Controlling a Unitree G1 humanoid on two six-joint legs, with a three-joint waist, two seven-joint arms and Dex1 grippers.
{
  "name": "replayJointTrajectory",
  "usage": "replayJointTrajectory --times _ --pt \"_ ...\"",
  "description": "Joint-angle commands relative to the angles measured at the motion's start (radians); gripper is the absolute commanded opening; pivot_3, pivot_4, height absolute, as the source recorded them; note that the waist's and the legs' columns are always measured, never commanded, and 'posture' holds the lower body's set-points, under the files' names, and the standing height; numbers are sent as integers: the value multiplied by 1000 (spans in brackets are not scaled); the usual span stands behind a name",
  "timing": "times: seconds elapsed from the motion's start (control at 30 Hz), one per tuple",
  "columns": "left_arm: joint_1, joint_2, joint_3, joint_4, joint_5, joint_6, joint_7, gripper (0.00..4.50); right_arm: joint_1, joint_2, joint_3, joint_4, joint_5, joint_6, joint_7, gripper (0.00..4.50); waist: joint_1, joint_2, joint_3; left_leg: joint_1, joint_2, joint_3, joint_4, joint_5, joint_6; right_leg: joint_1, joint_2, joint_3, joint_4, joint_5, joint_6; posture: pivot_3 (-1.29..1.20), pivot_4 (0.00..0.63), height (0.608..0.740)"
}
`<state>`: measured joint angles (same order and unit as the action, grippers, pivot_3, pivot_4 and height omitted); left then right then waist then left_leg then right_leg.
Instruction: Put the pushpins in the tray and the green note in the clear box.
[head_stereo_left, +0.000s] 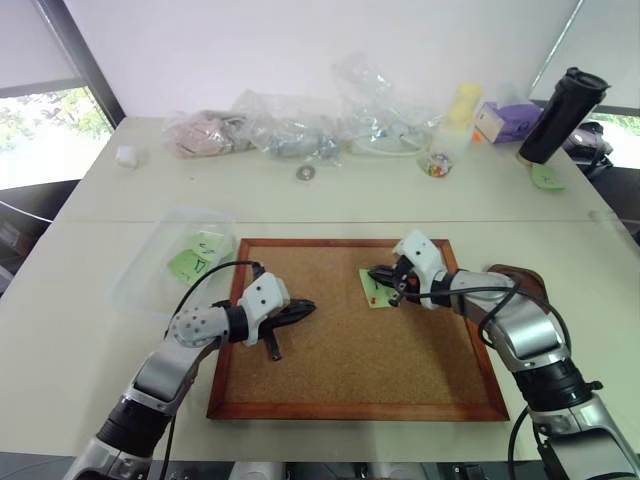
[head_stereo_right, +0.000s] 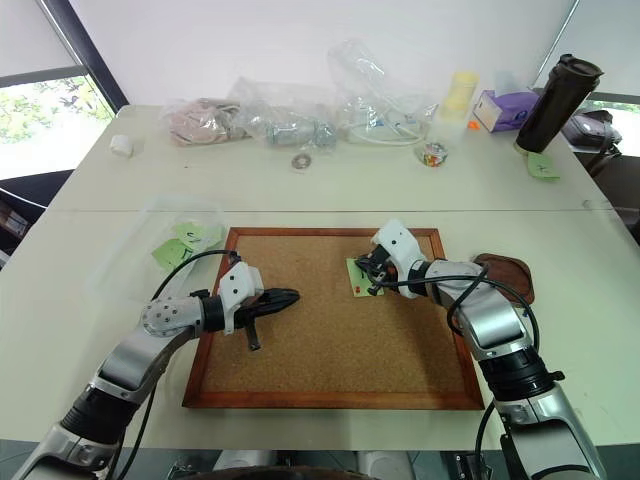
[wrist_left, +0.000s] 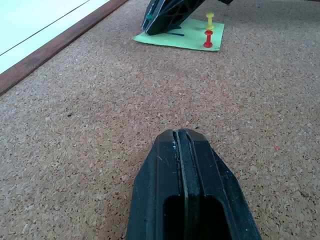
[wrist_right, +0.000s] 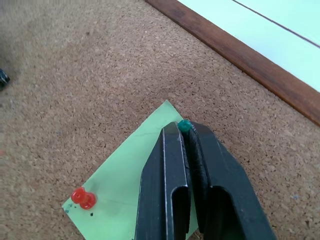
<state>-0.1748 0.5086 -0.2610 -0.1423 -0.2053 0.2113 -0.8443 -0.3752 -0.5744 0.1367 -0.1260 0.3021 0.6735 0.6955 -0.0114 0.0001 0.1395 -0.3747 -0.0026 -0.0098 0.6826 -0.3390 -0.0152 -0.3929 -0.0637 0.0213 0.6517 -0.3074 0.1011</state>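
Pushpins are sitting in the green note (wrist_right: 120, 185) on the corkboard (head_stereo_left: 350, 380), toward its far right part: a red one (wrist_right: 83, 198), a yellow one (wrist_left: 210, 21), and a green-headed pin (wrist_right: 184, 125) that the right gripper (wrist_right: 186, 129) is pinching at its fingertips. Left gripper (wrist_left: 182, 136) is hovering over the bare cork to the left, fingers pressed together on nothing. Tray (head_stereo_right: 505, 275) is lying just off the board's right edge, and the clear box (head_stereo_left: 165, 255) is waiting off its left edge, holding other green notes

Left gripper (wrist_left: 183, 137) closed and empty; right gripper (wrist_right: 186, 131) pinched closed.
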Motion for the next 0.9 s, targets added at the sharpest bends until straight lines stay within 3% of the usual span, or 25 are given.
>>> replayJointTrajectory --times 0.03,0.4,0.57,0.9 --pt "26 15 -24 22 29 37 -10 0 -56 -23 -144 -103 50 23 -32 56 -1 0 0 0 0 0 0 0 0 0 0 0 0 0 0 0 150 740" --pt "29 16 -32 12 26 51 -20 0 34 -60 -387 -288 174 184 -112 56 -1 0 0 0 0 -1 -2 -2 3 1 -1 0 -1 0 0 0 150 740" --pt "25 11 -37 18 26 52 -23 0 250 -130 -636 -239 148 169 -131 56 9 0 -1 0 0 -3 -2 -3 4 2 -1 0 -2 0 0 0 150 740" --pt "27 8 -35 23 29 48 -32 0 400 -132 -684 -108 110 73 -149 56 -2 8 -6 3 0 0 -2 -3 5 4 1 1 -2 0 0 0 150 740"
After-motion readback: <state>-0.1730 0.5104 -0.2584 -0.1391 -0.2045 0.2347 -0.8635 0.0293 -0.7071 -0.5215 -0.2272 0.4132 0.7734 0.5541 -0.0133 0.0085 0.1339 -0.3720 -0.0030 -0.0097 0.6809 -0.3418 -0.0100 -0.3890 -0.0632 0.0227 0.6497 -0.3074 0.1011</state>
